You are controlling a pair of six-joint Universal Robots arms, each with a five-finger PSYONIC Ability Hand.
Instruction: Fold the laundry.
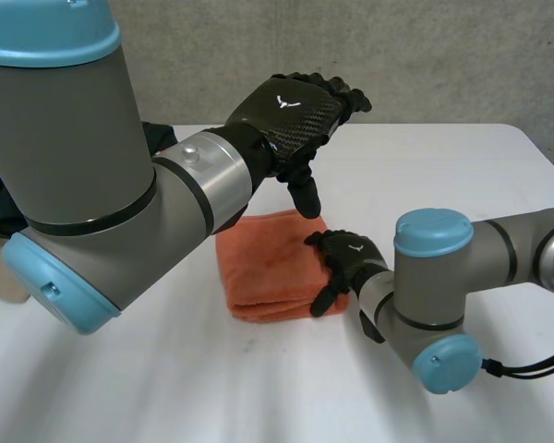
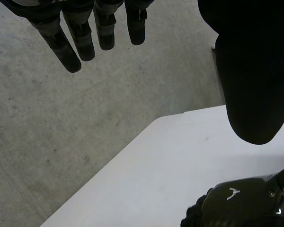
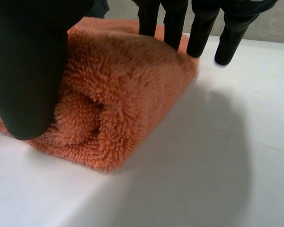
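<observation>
An orange towel (image 1: 268,263) lies folded into a thick pad in the middle of the white table (image 1: 462,175). My right hand (image 1: 343,263) rests on the towel's right edge. In the right wrist view its straight fingers (image 3: 173,23) lie across the top of the towel (image 3: 123,80), and its thumb (image 3: 23,71) leans against the rolled fold end; it is open, with no cloth gathered. My left hand (image 1: 291,111) hovers above the towel's far edge, open and empty, thumb pointing down. In the left wrist view its fingers (image 2: 85,38) are straight, and the right hand (image 2: 241,203) lies below them.
A beige object (image 1: 5,277) stands at the table's left edge, behind my left arm (image 1: 92,175). The table's far edge (image 2: 146,127) borders a grey concrete surface (image 2: 61,132). Bare white tabletop lies in front of the towel and to its right.
</observation>
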